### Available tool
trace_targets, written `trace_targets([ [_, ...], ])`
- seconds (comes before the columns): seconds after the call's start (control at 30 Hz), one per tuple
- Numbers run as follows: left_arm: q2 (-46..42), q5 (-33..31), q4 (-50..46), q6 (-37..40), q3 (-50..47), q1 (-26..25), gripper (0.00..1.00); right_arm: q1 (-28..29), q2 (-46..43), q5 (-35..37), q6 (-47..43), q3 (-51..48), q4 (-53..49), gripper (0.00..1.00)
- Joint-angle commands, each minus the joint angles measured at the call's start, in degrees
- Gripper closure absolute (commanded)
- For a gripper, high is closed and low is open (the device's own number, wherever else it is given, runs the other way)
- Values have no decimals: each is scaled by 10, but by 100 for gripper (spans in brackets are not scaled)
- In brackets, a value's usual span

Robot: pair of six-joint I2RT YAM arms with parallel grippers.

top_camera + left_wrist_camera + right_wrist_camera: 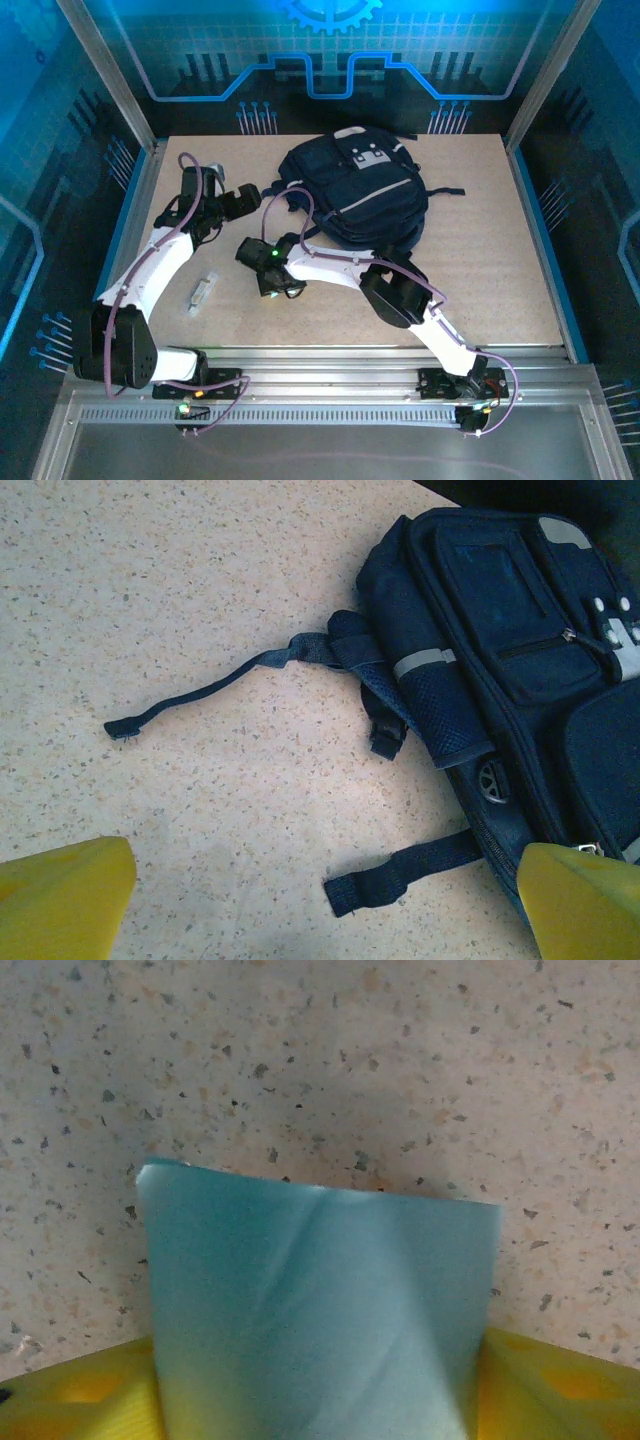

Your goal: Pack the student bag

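The student bag [360, 190] is a large dark navy backpack with grey-white patches, lying flat at the back middle of the table. In the left wrist view its side pocket and front pockets [520, 630] show at the right. My left gripper [252, 196] hovers just left of the bag, open, with tabletop and the end of a dark bag strap between its yellow fingers [60, 890]. My right gripper [273, 284] points down at the table in front of the bag. A flat teal-blue pack [320, 1290] sits between its yellow fingers [70, 1390], touching both.
A small pale clear item [200, 293] lies on the table left of the right gripper. Loose bag straps [400, 875] and a thin strap [200, 695] trail onto the speckled tabletop [200, 580]. Metal rails frame the table on both sides.
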Motion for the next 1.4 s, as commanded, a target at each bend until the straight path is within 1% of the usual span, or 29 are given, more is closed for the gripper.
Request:
trace_targets([
  [0.0,-8,-8,0,10,3,5,1,-2,-32,22,15,-35,-7,38],
  [0.23,3,16,7,-7,13,-4,1,-31,-139,32,-13,-101,22,37],
  [0.37,14,7,8,4,33,-41,1,-68,-219,35,-51,-148,30,37],
  [0.43,25,3,14,19,44,-66,1,-91,-259,64,-77,-171,23,37],
  [0.5,42,-1,30,38,51,-92,1,-119,-290,108,-91,-184,4,36],
  [0.53,52,-2,34,47,56,-103,1,-139,-308,116,-101,-194,0,36],
  [0.73,130,-7,31,112,121,-185,1,-271,-403,96,-154,-262,12,36],
  [0.9,222,-4,-2,177,217,-251,3,-375,-453,61,-191,-310,15,36],
  [0.97,262,-6,-16,198,260,-277,3,-407,-468,47,-199,-333,20,35],
  [1.03,303,-17,-31,213,306,-301,4,-441,-482,30,-205,-355,27,35],
  [1.1,350,-42,-58,234,362,-324,5,-474,-495,13,-216,-384,46,36],
  [1.23,435,-81,-118,274,468,-356,7,-532,-512,-16,-217,-424,59,37],
  [1.3,477,-109,-155,275,523,-366,9,-552,-528,-31,-220,-447,70,37],
  [1.37,514,-114,-197,271,578,-367,12,-570,-544,-50,-220,-467,81,38],
])
